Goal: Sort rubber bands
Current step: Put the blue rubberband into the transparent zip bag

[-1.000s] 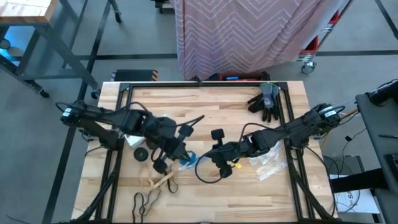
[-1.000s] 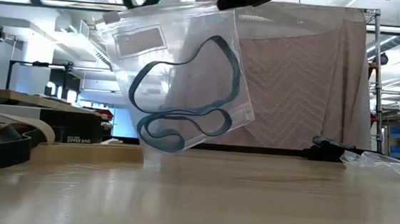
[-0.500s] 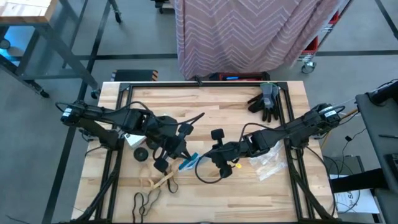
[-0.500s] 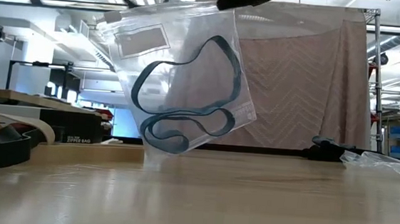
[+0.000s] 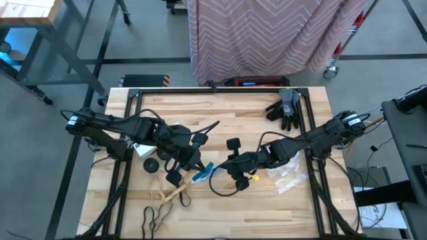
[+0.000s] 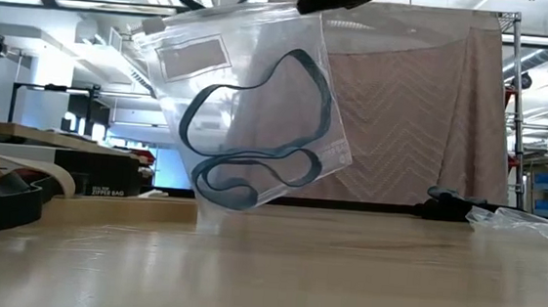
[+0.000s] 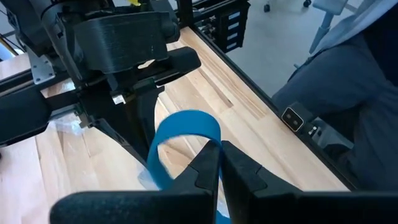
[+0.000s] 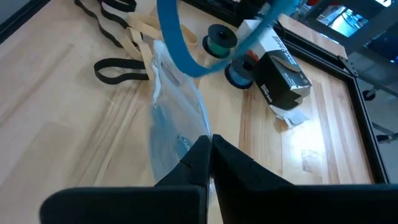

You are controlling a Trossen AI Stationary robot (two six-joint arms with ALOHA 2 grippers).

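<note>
Hanging between the two claws above the wooden counter (image 5: 220,207) is a clear plastic zip bag (image 6: 248,112) containing a blue rubber band (image 6: 256,137) coiled inside it. The right claw (image 8: 209,149) is clenched on the upper edge of the bag, with the bag's body extending directly ahead of its fingertips. The left claw (image 7: 219,163) is clenched on a second blue rubber band (image 7: 180,134), which arcs up just ahead of its tips, close to the bag's mouth. In the high view the two claws meet near the counter's centre, the left claw (image 5: 193,167) just beside the right claw (image 5: 230,170), with the blue material between them.

Beyond the right claw, tan rubber bands (image 8: 146,34) and black rubber bands (image 8: 118,68) lie flat on the counter. A black box (image 8: 280,78) and small tape rolls (image 8: 219,42) sit farther off. Dark grey work gloves (image 5: 285,108) rest near the counter's far edge, well apart from both claws.
</note>
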